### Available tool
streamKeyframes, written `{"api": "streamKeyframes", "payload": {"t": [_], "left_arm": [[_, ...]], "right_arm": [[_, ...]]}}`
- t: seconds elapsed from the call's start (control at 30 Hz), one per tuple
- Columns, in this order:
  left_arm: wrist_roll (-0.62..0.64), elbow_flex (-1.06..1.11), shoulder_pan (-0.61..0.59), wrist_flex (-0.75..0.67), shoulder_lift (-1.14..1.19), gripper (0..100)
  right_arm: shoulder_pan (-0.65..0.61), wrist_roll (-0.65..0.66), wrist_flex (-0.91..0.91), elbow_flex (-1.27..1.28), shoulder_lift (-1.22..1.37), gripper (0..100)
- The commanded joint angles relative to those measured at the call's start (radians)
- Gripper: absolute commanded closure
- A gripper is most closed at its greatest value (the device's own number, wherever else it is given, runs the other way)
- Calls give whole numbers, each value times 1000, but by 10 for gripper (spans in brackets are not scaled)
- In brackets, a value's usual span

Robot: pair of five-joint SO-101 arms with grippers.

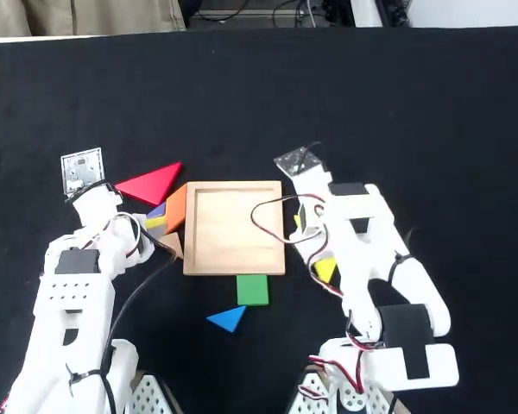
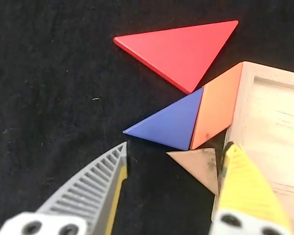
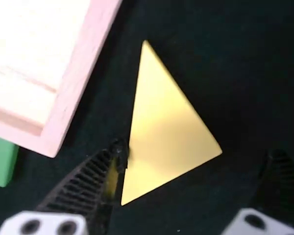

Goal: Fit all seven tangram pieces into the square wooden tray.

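Left wrist view reveals a tan triangle (image 2: 198, 164) between the fingers of the open left claw (image 2: 176, 149), against the wooden tray (image 2: 247, 103), beside an indigo triangle (image 2: 169, 125), orange piece (image 2: 218, 110) and red triangle (image 2: 181, 49). Right wrist view has the right claw (image 3: 196, 154) spread astride a yellow triangle (image 3: 161, 127) near the tray. High view adds a green square (image 1: 253, 290) and blue triangle (image 1: 228, 319) on the surface (image 1: 414, 103).

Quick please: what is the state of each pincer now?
Left pincer: open, holding nothing.
Right pincer: open, astride the yellow triangle, not gripping.
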Motion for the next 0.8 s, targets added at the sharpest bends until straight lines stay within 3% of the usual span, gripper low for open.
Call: {"api": "streamKeyframes", "payload": {"t": [0.0, 0.37, 0.77], "left_arm": [[-2, -7, -1, -15, -15, 694], [-2, -7, -2, -9, -15, 694], [-3, 10, -2, -15, -26, 694]], "right_arm": [[18, -6, -31, 5, -4, 577], [15, -6, 15, -125, 173, 577], [12, 78, 66, -186, 236, 578]]}}
